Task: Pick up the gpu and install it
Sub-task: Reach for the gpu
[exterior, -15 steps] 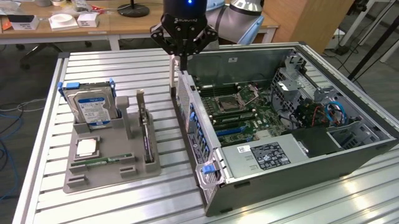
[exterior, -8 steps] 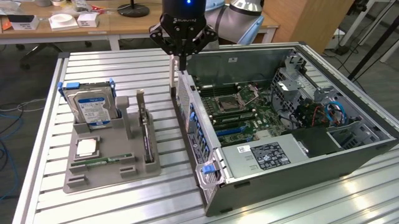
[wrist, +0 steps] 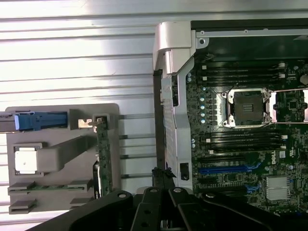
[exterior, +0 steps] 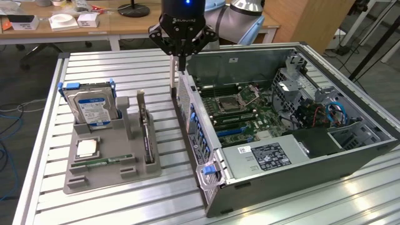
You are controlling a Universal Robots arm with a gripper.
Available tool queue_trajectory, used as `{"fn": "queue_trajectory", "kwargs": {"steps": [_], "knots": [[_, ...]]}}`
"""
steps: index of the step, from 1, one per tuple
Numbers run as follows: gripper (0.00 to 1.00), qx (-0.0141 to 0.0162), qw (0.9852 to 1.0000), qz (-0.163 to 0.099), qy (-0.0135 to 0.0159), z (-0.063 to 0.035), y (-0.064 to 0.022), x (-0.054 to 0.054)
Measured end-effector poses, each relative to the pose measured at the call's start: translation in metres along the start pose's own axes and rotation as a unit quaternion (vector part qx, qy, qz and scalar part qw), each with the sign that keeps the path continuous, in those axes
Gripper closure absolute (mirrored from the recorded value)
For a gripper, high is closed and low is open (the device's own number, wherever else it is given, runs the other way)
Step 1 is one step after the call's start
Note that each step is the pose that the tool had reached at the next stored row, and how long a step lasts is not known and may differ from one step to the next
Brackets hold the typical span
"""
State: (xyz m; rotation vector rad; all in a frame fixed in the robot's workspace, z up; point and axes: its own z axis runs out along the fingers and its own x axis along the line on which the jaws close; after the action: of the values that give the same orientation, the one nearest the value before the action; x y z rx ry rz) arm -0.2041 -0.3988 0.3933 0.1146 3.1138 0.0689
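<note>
The gpu (exterior: 145, 132) is a slim dark card standing on edge in the grey holder (exterior: 119, 176), its silver bracket at the far end. In the wrist view the gpu (wrist: 103, 159) appears edge-on beside the holder's grey post. My gripper (exterior: 179, 54) hangs shut with nothing in it, high above the rear wall of the open computer case (exterior: 200, 140), up and to the exterior view's right of the gpu. Its dark fingers (wrist: 161, 183) meet over the case's edge. The motherboard (exterior: 240, 115) lies exposed inside, with a blue slot (wrist: 226, 168).
The holder also carries a hard drive (exterior: 92, 108) in a blue caddy, a processor (exterior: 86, 148) and a green memory stick (exterior: 100, 162). A power supply (exterior: 265, 156) sits in the case. All rest on a slatted metal table (exterior: 112, 65); desks stand behind.
</note>
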Motion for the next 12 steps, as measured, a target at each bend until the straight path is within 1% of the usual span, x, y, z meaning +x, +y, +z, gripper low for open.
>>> {"fn": "queue_trajectory", "kwargs": {"steps": [12], "knots": [[0.89, 0.0000, 1.0000, 0.000, 0.0000, -0.0001, -0.0003, 0.0040]]}}
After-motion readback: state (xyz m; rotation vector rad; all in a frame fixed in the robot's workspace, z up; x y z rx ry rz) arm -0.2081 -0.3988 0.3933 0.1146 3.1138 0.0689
